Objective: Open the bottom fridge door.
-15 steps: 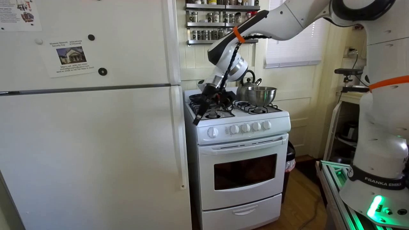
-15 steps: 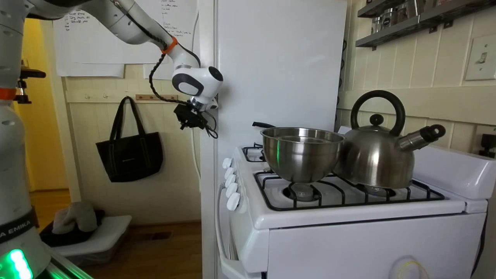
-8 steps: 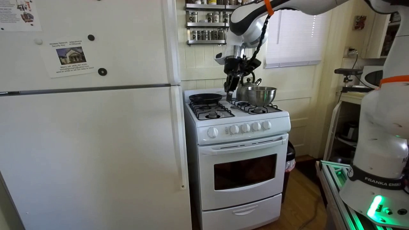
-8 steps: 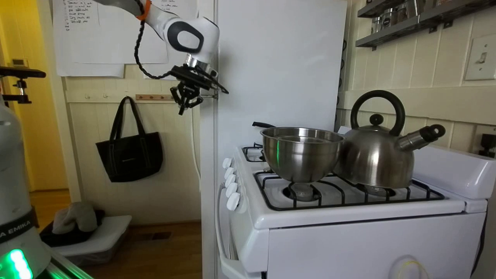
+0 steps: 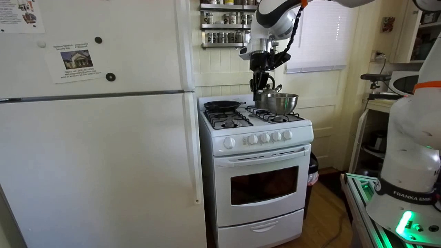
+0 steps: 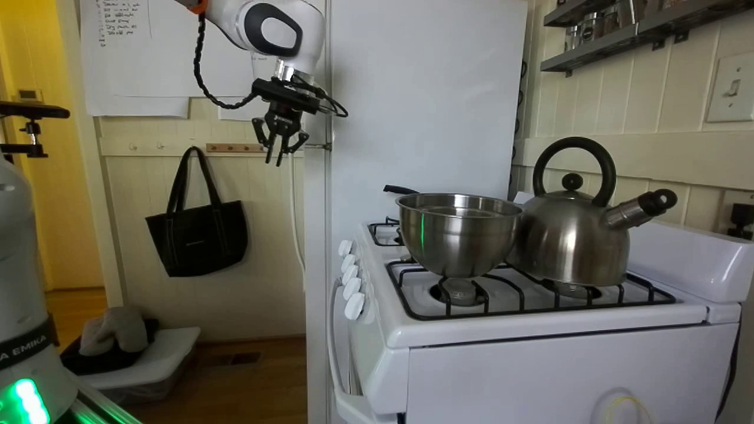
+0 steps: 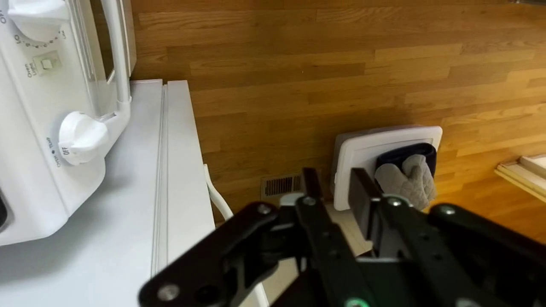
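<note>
Fridge door point(image 7: 182, 162) stands left of the claw point(image 7: 335, 177) in wrist view; claw parted narrowly, empty.

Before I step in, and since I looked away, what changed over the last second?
In an exterior view, the gripper rose and moved away from the bottom fridge door and straightened to point down. Its fingers, together half a second ago, now stand apart, empty. The door stayed shut; kettle and bowl stayed put.

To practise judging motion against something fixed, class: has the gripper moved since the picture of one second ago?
Yes. In an exterior view, the gripper has moved rightward and up in the picture, away from the bottom fridge door, which has stayed put.
</note>
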`<state>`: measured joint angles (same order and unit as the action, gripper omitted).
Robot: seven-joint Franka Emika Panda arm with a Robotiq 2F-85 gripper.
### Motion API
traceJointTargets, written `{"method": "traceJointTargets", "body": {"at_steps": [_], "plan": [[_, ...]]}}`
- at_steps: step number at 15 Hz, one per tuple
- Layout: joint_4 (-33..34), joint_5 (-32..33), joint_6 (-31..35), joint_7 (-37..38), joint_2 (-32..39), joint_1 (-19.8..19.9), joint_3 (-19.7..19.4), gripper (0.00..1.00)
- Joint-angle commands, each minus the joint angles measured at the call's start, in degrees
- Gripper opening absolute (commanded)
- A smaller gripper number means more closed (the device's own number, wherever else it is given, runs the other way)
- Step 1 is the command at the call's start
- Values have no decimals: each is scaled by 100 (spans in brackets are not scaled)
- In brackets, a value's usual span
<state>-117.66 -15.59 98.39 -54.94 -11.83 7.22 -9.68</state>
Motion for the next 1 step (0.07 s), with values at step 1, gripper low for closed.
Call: {"method": "traceJointTargets", "body": {"at_steps": [1], "plan": [[11,12,-7,10,17,-66,-62,26]]}}
